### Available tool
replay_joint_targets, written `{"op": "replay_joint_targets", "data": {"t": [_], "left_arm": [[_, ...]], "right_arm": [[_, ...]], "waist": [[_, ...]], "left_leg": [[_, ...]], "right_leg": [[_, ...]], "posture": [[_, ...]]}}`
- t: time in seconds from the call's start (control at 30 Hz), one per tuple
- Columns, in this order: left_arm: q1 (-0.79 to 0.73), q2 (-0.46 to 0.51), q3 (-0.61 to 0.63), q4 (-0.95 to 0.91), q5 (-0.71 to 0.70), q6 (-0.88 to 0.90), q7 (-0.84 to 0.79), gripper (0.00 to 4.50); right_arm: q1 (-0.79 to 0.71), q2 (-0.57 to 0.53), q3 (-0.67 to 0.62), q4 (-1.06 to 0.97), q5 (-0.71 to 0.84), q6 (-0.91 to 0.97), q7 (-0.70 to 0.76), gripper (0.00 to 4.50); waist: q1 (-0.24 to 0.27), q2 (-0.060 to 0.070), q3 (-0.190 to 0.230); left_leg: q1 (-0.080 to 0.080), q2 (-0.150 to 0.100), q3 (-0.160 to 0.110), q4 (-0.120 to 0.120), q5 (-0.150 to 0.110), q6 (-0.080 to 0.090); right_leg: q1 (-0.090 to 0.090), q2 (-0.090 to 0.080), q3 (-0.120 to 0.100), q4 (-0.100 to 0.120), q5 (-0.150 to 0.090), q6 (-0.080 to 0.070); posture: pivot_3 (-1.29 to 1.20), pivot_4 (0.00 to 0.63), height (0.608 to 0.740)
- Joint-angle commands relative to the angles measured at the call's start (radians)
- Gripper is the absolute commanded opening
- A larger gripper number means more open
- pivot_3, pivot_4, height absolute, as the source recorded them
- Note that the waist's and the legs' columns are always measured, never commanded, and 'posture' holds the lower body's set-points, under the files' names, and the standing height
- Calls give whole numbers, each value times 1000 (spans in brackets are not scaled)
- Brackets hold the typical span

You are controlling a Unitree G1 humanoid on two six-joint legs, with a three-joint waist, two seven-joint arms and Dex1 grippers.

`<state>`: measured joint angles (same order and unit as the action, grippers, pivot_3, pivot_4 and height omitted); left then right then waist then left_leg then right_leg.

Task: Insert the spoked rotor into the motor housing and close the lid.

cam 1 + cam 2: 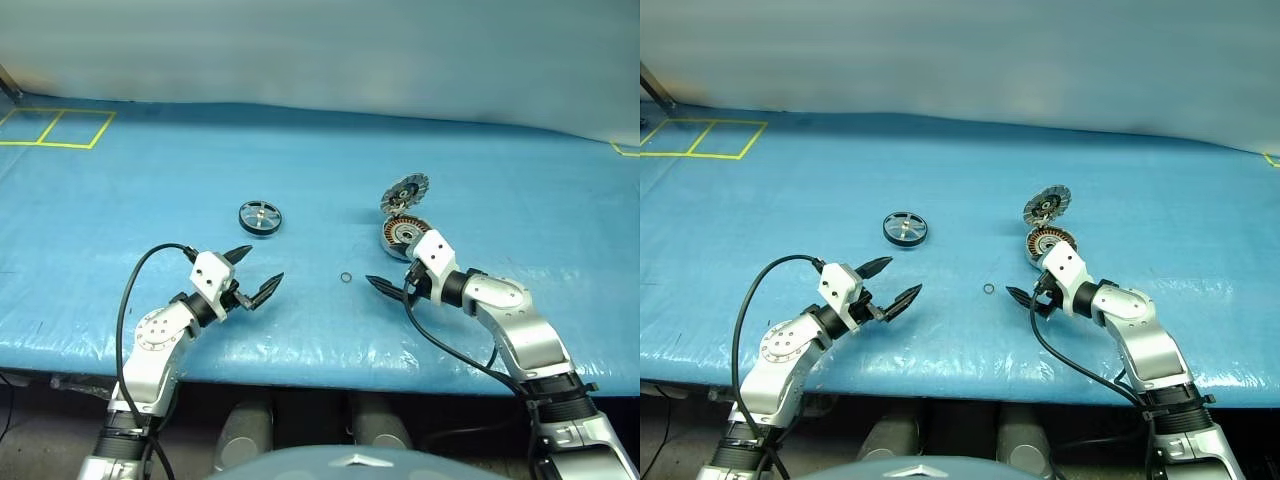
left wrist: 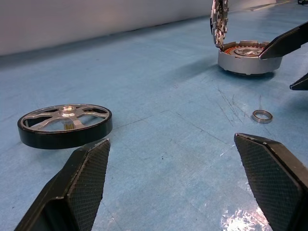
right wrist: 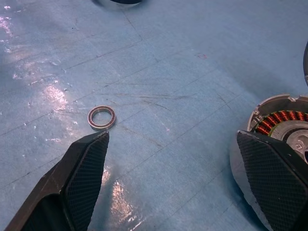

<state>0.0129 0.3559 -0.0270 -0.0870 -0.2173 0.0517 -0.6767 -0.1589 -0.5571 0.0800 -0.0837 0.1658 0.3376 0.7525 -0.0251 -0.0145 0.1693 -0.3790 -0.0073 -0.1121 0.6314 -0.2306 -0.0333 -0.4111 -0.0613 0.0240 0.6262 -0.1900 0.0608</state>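
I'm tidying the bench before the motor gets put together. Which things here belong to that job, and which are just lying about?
For the job:
- rotor, flat on the mat
- housing, windings showing
- lid, standing open on the housing's far side

Lying about:
- small metal ring, loose on the mat between the two open tools
- yellow tape squares, far left

Motor housing (image 3: 279, 125) cut off by frame edge, finger.

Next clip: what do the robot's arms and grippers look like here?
Both arms are silver-grey metal with black joints. Each wrist carries a white block, and a black cable loops from it back down the arm. The left gripper and right gripper each have two black pointed fingers with cross-hatched textured pads.
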Motion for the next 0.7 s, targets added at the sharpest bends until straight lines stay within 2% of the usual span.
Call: {"op": "replay_joint_targets", "data": {"t": [0.03,0.7], "left_arm": [[-1,0,9,-24,-15,-13,4,4500],[14,1,10,-31,-18,-12,5,4500]], "right_arm": [[-10,-5,-17,-26,-7,-12,-16,4457],[1,-24,-24,-72,26,22,21,4457]], "waist": [[0,0,0],[1,0,0]], "left_leg": [[0,0,0,0,0,0],[0,0,0,0,0,0]], "right_leg": [[0,0,0,0,0,0],[0,0,0,0,0,0]], "posture": [[0,150,740],[0,150,740]]}}
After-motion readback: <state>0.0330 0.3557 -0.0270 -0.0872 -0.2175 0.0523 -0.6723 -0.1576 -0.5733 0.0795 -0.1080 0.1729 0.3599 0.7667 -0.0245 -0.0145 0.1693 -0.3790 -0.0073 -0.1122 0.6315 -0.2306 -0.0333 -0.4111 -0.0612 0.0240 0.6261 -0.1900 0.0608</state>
